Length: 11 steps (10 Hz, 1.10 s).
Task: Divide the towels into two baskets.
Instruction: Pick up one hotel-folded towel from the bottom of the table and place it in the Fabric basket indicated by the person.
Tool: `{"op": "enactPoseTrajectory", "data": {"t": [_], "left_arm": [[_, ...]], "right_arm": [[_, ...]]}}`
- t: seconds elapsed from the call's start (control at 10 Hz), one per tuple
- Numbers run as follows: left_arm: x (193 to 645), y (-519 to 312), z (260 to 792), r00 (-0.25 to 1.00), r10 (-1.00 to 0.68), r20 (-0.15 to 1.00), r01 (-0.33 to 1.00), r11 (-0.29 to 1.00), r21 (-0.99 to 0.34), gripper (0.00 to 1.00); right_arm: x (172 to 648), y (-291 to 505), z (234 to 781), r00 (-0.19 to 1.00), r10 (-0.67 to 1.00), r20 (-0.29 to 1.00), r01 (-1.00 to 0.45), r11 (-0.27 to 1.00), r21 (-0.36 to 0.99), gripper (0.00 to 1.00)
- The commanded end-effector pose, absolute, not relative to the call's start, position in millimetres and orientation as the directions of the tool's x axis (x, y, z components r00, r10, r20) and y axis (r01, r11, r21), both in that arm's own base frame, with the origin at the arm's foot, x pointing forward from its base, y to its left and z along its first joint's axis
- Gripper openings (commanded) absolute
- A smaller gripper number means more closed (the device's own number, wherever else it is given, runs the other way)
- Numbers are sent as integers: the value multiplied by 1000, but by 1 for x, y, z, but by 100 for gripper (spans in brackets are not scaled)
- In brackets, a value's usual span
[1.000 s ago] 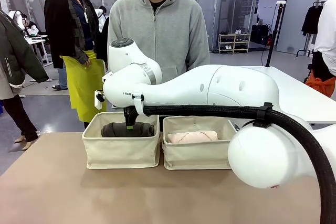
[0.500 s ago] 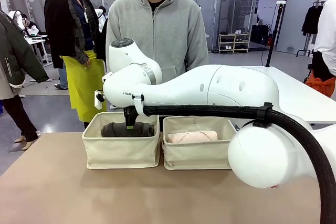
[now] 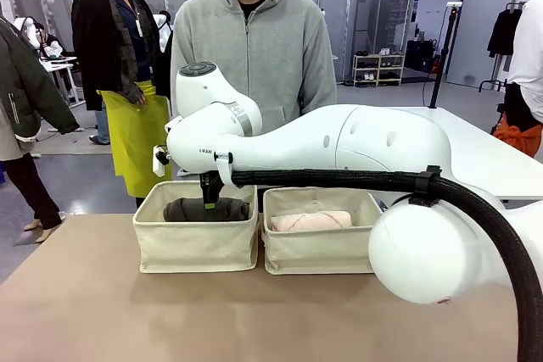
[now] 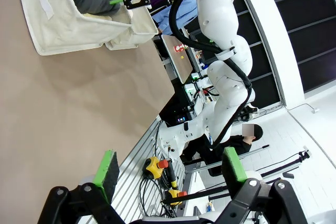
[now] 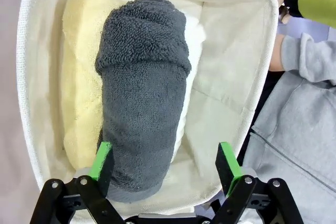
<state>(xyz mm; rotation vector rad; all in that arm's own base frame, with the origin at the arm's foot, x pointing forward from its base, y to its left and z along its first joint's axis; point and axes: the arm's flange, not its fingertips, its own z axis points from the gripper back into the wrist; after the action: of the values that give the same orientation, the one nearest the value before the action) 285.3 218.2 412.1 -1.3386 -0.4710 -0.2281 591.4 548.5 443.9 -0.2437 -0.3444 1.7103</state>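
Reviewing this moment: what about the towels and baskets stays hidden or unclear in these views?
- Front view: the left basket wall hides everything under the dark grey towel; the right arm crosses over its top.
- Front view: the right basket shows a pale pink towel; anything beneath is hidden by its wall.
- Right wrist view: the pale yellow towel and white towel lie largely under the grey one.

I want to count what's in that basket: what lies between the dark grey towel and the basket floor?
The right wrist view shows a pale yellow towel beneath the dark grey towel, something white beside it.
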Motion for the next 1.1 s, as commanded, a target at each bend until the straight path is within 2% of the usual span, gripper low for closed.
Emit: {"op": "enactPoseTrajectory", "data": {"t": [0.0,0.3,0.5,0.6,0.8,1.0], "left_arm": [[282,220,415,878,111,466,436,219,-873,100],[282,220,415,878,111,466,436,219,-873,100],[282,220,415,878,111,466,436,219,-873,100],[282,220,415,878,111,466,436,219,-873,100],[282,220,415,878,111,466,436,219,-873,100],[282,220,415,878,111,466,436,219,-873,100]], "right_arm": [[572,526,464,-18,990,139,-971,16,-239,100],[539,474,490,125,962,245,-984,152,-95,100],[521,442,497,251,927,278,-967,253,29,100],[506,403,501,350,868,352,-937,329,119,100],[479,346,485,467,780,417,-878,355,321,100],[456,289,475,568,646,510,-816,360,453,100]]}}
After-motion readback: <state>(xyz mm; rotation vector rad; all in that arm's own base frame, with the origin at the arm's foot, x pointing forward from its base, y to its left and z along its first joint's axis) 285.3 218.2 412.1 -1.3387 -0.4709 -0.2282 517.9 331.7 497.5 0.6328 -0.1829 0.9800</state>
